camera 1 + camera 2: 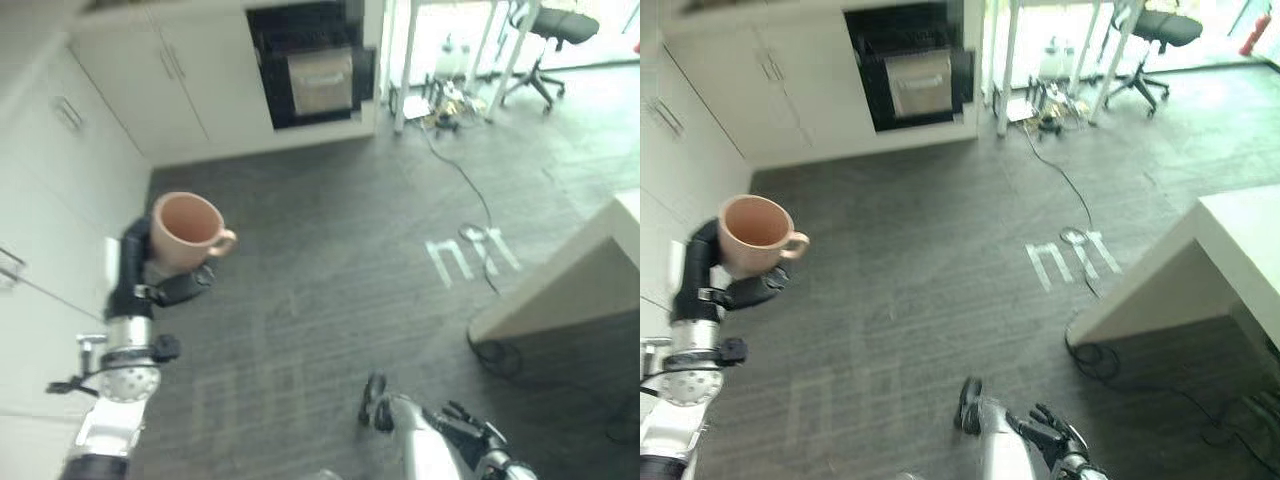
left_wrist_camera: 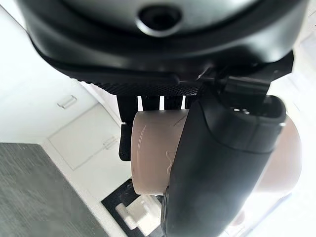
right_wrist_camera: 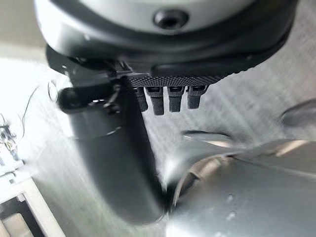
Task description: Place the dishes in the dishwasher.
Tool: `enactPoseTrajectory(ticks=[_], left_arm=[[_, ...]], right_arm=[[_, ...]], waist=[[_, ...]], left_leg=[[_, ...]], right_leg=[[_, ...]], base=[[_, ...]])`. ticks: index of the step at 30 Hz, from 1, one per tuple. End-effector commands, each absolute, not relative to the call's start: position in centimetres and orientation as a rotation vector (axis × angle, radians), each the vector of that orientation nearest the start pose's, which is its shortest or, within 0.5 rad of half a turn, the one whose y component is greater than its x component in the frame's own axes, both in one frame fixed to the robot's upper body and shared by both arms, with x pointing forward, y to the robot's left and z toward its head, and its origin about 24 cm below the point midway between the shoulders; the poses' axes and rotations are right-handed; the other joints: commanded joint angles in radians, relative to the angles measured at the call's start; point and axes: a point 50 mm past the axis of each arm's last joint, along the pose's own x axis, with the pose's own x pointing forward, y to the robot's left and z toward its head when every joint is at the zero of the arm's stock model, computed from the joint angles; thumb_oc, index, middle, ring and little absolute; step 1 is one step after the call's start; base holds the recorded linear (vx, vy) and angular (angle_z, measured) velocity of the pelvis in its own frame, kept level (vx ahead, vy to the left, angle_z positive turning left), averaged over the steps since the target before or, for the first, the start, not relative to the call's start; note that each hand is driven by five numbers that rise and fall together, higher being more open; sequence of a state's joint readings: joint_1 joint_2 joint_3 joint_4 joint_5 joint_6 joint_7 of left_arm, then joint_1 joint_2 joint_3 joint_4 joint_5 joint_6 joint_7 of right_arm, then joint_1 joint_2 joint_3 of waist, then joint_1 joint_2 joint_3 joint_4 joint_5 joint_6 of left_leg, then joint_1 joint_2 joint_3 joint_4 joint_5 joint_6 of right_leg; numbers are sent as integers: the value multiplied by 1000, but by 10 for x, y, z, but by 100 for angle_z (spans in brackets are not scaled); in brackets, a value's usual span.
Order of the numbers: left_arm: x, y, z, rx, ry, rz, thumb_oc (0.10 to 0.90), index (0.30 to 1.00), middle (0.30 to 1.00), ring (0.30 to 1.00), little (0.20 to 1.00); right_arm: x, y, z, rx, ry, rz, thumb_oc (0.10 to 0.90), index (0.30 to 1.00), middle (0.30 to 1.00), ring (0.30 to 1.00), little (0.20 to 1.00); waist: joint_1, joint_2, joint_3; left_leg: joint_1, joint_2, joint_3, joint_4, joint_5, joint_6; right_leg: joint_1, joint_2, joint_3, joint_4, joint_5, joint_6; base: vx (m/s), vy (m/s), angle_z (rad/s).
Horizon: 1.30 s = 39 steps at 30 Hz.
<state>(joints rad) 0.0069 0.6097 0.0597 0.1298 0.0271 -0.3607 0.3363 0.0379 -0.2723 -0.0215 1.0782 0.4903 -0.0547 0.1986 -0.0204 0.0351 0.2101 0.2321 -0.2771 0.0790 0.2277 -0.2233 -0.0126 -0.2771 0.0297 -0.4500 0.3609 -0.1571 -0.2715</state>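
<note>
Pink ceramic mug (image 1: 186,229) upright, raised over dark grey floor (image 1: 330,280), gripped by left hand (image 1: 140,270), fingers and thumb wrapped round body. Right hand (image 1: 1052,432) low, fingers loosely spread, empty.

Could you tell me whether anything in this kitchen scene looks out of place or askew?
Nothing looks spilled or damaged. The pink ceramic mug sits upright in the left hand, mouth up and seemingly empty. A black cable trails loose across the grey floor.
</note>
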Motion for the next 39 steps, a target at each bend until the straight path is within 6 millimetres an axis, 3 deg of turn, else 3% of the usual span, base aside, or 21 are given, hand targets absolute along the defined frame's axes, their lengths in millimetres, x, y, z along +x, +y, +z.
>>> enactPoseTrajectory(ticks=[1, 4, 5, 7, 9, 10, 12, 14, 16, 18, 20, 21, 24, 25, 26, 27, 30, 32, 35, 38, 39], left_arm=[[250, 277, 178, 672, -717, 322, 400, 300, 300, 300, 300], [251, 278, 183, 699, -726, 320, 400, 300, 300, 300, 300], [251, 279, 186, 718, -720, 312, 400, 300, 300, 300, 300], [253, 278, 190, 741, -721, 297, 400, 300, 300, 300, 300], [255, 279, 194, 771, -722, 292, 400, 300, 300, 300, 300], [254, 281, 193, 784, -716, 297, 400, 300, 300, 300, 300], [252, 279, 187, 806, -700, 303, 400, 300, 300, 300, 300], [249, 276, 183, 832, -701, 291, 400, 300, 300, 300, 300], [236, 288, 175, 870, -659, 317, 400, 300, 300, 300, 300], [232, 291, 174, 880, -653, 312, 400, 300, 300, 300, 300], [232, 291, 177, 899, -659, 294, 400, 300, 300, 300, 300], [236, 291, 180, 898, -664, 288, 400, 300, 300, 300, 300], [241, 289, 184, 897, -676, 291, 400, 300, 300, 300, 300], [244, 285, 185, 892, -683, 290, 400, 300, 300, 300, 300], [245, 283, 186, 892, -685, 288, 400, 300, 300, 300, 300], [246, 280, 186, 892, -684, 291, 400, 300, 300, 300, 300], [245, 280, 186, 885, -679, 286, 400, 300, 300, 300, 300], [244, 280, 185, 888, -675, 279, 400, 300, 300, 300, 300], [241, 284, 183, 903, -659, 300, 400, 300, 300, 300, 300], [241, 284, 183, 903, -658, 300, 400, 300, 300, 300, 300], [237, 279, 181, 895, -645, 318, 400, 300, 300, 300, 300]], right_arm=[[113, -261, -140, 229, 943, -261, 800, 900, 900, 900, 900], [119, -268, -135, 199, 912, -240, 800, 900, 900, 900, 900], [118, -275, -134, 193, 906, -251, 800, 900, 900, 900, 900], [115, -282, -132, 206, 900, -269, 800, 900, 900, 900, 900], [117, -285, -131, 194, 905, -268, 800, 900, 900, 900, 900], [118, -285, -132, 181, 915, -265, 800, 900, 900, 900, 900], [119, -282, -134, 169, 935, -277, 800, 900, 900, 900, 900], [115, -282, -135, 162, 937, -300, 800, 900, 900, 900, 900], [120, -277, -135, 192, 925, -311, 800, 900, 900, 900, 900], [119, -273, -136, 227, 908, -306, 800, 900, 900, 900, 900], [119, -259, -137, 228, 881, -265, 800, 900, 900, 900, 900], [119, -257, -138, 246, 866, -275, 800, 900, 900, 900, 900], [125, -258, -134, 216, 836, -252, 800, 900, 900, 900, 900], [131, -259, -130, 207, 808, -260, 800, 900, 900, 900, 900], [135, -261, -129, 214, 791, -273, 800, 900, 900, 900, 900], [143, -262, -124, 211, 754, -269, 800, 900, 900, 900, 900], [146, -261, -122, 201, 741, -264, 800, 900, 900, 900, 900], [144, -259, -123, 202, 746, -269, 800, 900, 900, 900, 900], [144, -259, -123, 182, 769, -243, 800, 900, 900, 900, 900], [144, -259, -123, 182, 769, -243, 800, 900, 900, 900, 900], [153, -263, -120, 162, 770, -245, 800, 900, 900, 900, 900]], waist=[[7, 1, -28], [13, 1, -35], [20, -18, -26], [32, -31, -11], [47, -40, 10], [70, -40, 24], [111, -27, 42], [142, -17, 50], [161, -4, 16], [155, 5, 1], [122, 31, -8], [111, 39, -6], [86, 47, 7], [69, 35, 21], [61, 24, 25], [49, -11, 31], [46, -38, 27], [46, -44, 14], [52, -45, -6], [51, -44, -5], [79, -43, -12]], left_leg=[[-29, 202, 11, 123, 93, -4], [-119, 218, 7, 391, 214, -63], [-225, 223, 26, 570, 221, -72], [-329, 237, 48, 618, 174, -44], [-397, 235, 73, 454, 119, 1], [-407, 223, 74, 261, 145, 4], [-503, 213, 63, 72, 249, -19], [-617, 237, 112, 72, 300, -31], [-550, 229, 108, 72, 209, 15], [-503, 233, 117, 72, 156, 51], [-409, 241, 93, 72, 83, 109], [-379, 251, 87, 72, 63, 115], [-320, 274, 74, 72, 44, 96], [-286, 275, 59, 72, 21, 83], [-271, 270, 51, 72, 2, 80], [-240, 250, 42, 72, -45, 76], [-202, 243, 14, 72, -96, 66], [-165, 263, -19, 72, -121, 47], [-123, 324, -10, 72, -123, 9], [-123, 324, -11, 72, -123, 9], [-95, 446, -2, 72, 80, -48]], right_leg=[[96, -131, 117, -61, 79, 352], [134, -120, 108, -61, 28, 291], [161, -118, 133, -61, 8, 273], [180, -116, 160, -61, -2, 276], [202, -110, 199, -61, -13, 293], [220, -97, 233, -61, -30, 306], [252, -66, 276, -61, -51, 313], [298, -51, 274, -61, -74, 303], [389, -35, 250, -61, -109, 332], [421, -45, 214, -31, -4, 377], [293, -75, 201, 339, 60, 427], [239, -112, 184, 377, 48, 419], [179, -153, 163, 252, 38, 403], [168, -179, 171, 64, 90, 412], [152, -203, 187, -14, 130, 424], [75, -294, 230, -61, 207, 464], [5, -373, 308, -61, 252, 502], [1, -392, 342, -61, 260, 513], [39, -383, 280, -61, 213, 520], [40, -383, 279, -61, 212, 520], [86, -298, 204, -61, 132, 443]], base=[[261, -92, 37], [346, -122, -17], [409, -120, -31], [294, -37, -28], [382, 135, -33], [483, 229, -38], [494, 214, -61], [440, 211, -92], [449, 263, -110], [366, 194, -158], [467, 218, -41], [345, 93, 25], [270, -67, 8], [383, -218, 13], [551, -382, 4], [482, -367, 4], [454, -333, 19], [538, -418, 26], [395, -340, 38], [271, -320, -4], [659, -874, -21]])
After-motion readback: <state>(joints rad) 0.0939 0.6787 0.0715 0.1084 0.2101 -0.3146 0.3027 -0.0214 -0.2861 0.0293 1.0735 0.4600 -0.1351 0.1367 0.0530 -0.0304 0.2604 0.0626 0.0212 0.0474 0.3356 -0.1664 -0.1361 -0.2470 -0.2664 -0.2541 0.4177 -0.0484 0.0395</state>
